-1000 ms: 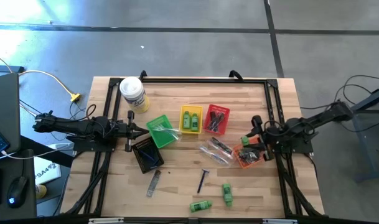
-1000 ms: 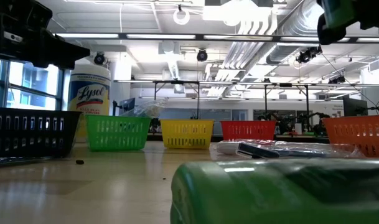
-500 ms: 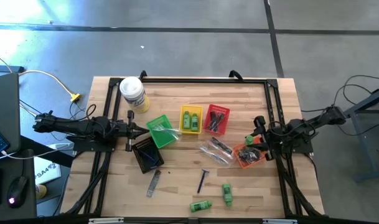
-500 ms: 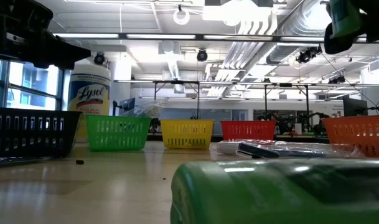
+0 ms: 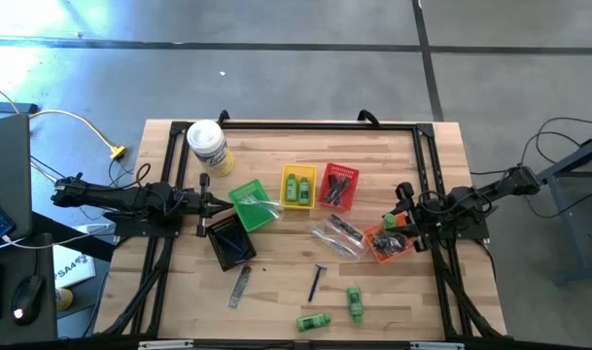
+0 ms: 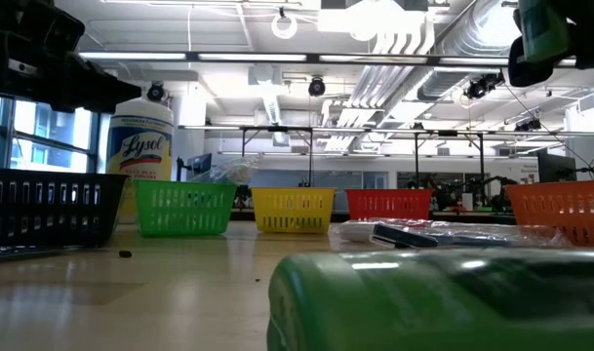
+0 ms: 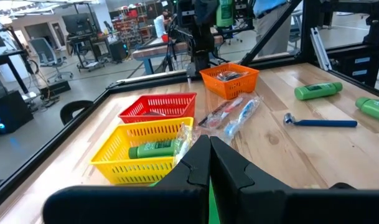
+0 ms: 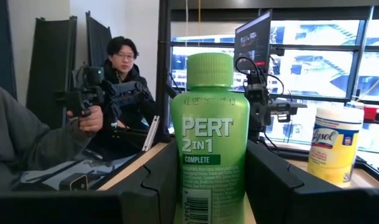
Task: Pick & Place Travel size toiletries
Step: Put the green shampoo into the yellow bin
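My right gripper [image 8: 208, 171] is shut on a bright green mini bottle [image 8: 209, 124] marked PERT; the high view shows the bottle [image 5: 386, 220] up in the air by the orange basket [image 5: 388, 243]. More toiletries lie on the table: two green bottles [image 5: 314, 320] [image 5: 355, 301], a blue razor [image 5: 317, 282], a grey comb [image 5: 240, 286] and clear packets [image 5: 336, 233]. My left gripper [image 5: 221, 204] waits shut at the left, over the green basket [image 5: 252, 206]. My right gripper pinches the bottle's lower body [image 8: 177, 186] between its two fingers [image 8: 273, 180], one on each side. The fingers come about level from the table's right side. The bottle stands upright with its cap [image 8: 209, 68] up, lifted clear of the table.
A yellow basket [image 5: 297, 187] with green bottles, a red basket [image 5: 338, 187] and a black basket [image 5: 229, 238] stand mid-table. A white canister [image 5: 207, 146] is at the far left. A black frame [image 5: 427, 156] rims the table. A person [image 8: 117, 68] sits beyond the table.
My right gripper has come down a little with the green bottle and drawn slightly toward the table's right edge, then stopped. The bottle stays upright between the fingers.
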{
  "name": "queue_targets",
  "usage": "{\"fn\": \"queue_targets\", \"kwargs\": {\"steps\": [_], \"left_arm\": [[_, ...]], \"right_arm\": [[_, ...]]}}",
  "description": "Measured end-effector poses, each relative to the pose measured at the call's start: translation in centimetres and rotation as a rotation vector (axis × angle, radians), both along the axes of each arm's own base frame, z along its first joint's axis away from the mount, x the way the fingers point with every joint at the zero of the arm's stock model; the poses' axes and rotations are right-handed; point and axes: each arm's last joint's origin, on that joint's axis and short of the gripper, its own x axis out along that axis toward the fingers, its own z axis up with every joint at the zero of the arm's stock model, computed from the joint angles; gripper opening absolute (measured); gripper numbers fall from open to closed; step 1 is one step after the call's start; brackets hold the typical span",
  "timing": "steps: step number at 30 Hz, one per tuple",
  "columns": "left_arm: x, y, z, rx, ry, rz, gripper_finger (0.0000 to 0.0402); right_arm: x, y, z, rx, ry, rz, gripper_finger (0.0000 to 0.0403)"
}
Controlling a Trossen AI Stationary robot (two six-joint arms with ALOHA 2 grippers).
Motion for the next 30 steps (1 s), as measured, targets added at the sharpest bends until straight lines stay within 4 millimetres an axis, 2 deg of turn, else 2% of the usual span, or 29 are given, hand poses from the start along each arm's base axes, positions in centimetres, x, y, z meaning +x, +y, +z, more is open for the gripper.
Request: {"fn": "queue_targets", "kwargs": {"steps": [30], "left_arm": [[0.00, 0.00, 0.00, -0.002, 0.000, -0.001, 0.0000]], "right_arm": [[0.31, 0.15, -0.55, 0.028, 0.068, 0.017, 0.0142]]}}
